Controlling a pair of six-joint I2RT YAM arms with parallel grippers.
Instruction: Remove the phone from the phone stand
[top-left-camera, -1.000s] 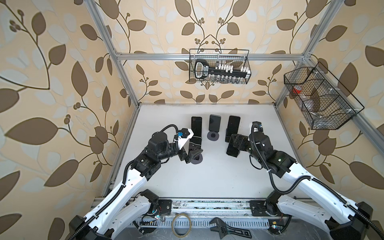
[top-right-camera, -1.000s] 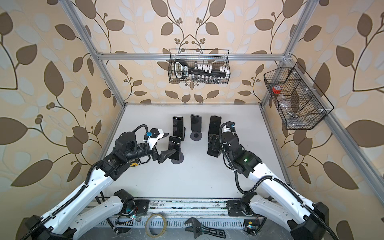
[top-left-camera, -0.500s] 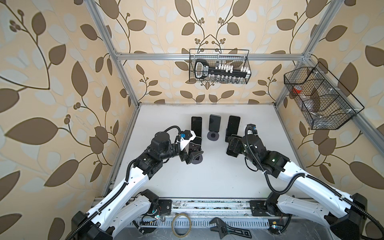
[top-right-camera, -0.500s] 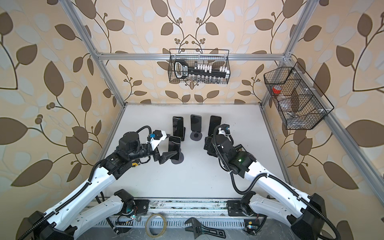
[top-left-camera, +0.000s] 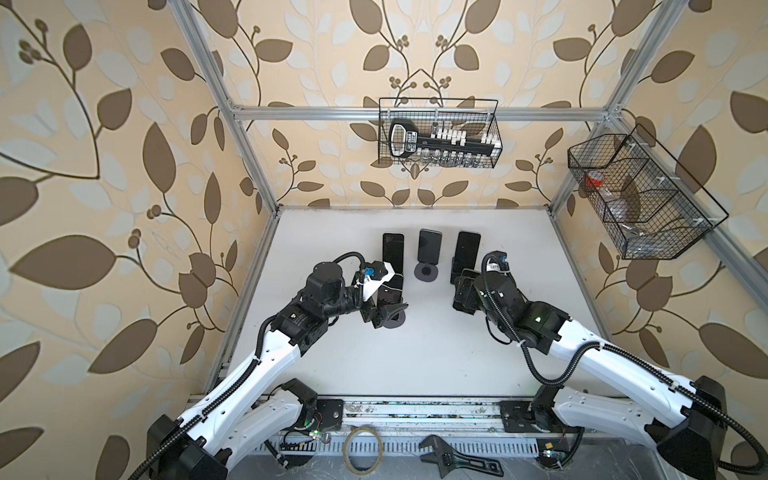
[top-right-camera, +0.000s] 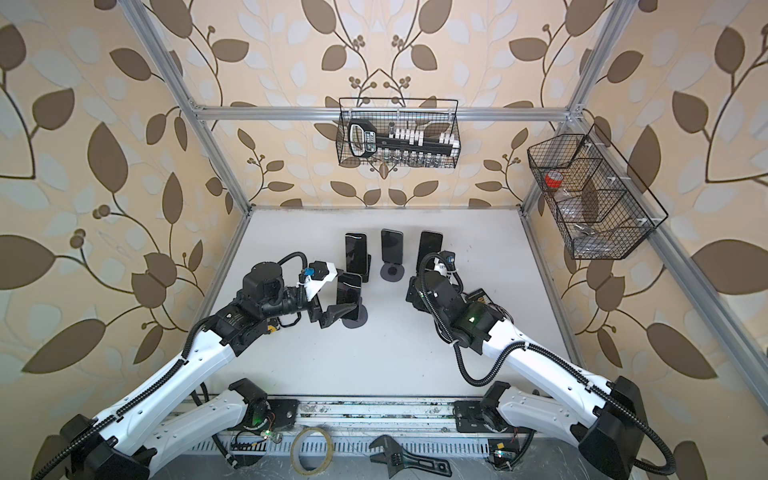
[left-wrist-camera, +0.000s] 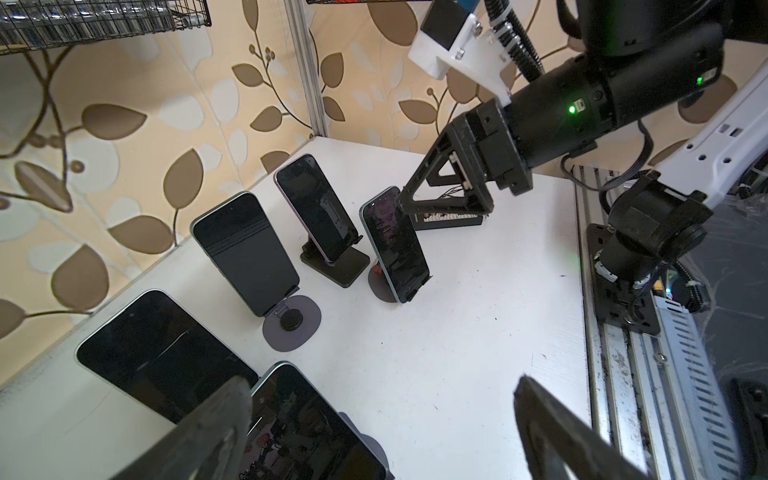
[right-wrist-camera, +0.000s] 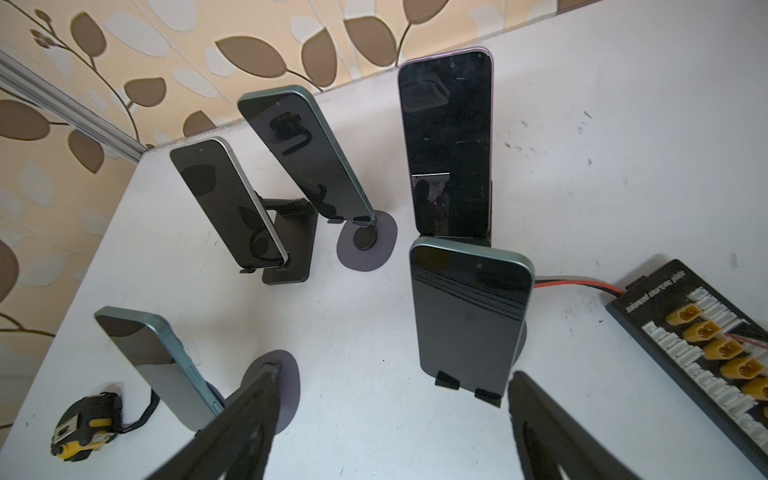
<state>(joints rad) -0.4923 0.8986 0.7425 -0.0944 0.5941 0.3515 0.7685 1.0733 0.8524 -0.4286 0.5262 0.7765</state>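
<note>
1. The front-left phone (top-right-camera: 348, 291) sits on the left stand (top-right-camera: 360, 321), left of centre on the table (top-left-camera: 415, 365). Long axis upright, leaning back, screen towards the arm bases.
2. The front-right phone (left-wrist-camera: 395, 245) has the same pose on the right stand (left-wrist-camera: 380, 286), right of centre.
3. Your left claw (left-wrist-camera: 382, 386) is wide open. The front-left phone is between its fingers, nearer one; contact unclear.
4. Your right claw (right-wrist-camera: 392, 376) is parted and grips nothing. The front-right phone is just ahead of the gap.
5. The back row of three phones (top-left-camera: 429, 245) stands just behind both. The charging board (right-wrist-camera: 706, 353) lies beside the front-right phone.
6. In both top views your right arm hides the front-right phone; the left wrist view shows it whole. The tape measure (right-wrist-camera: 83, 424) is plain only in the right wrist view.
</note>
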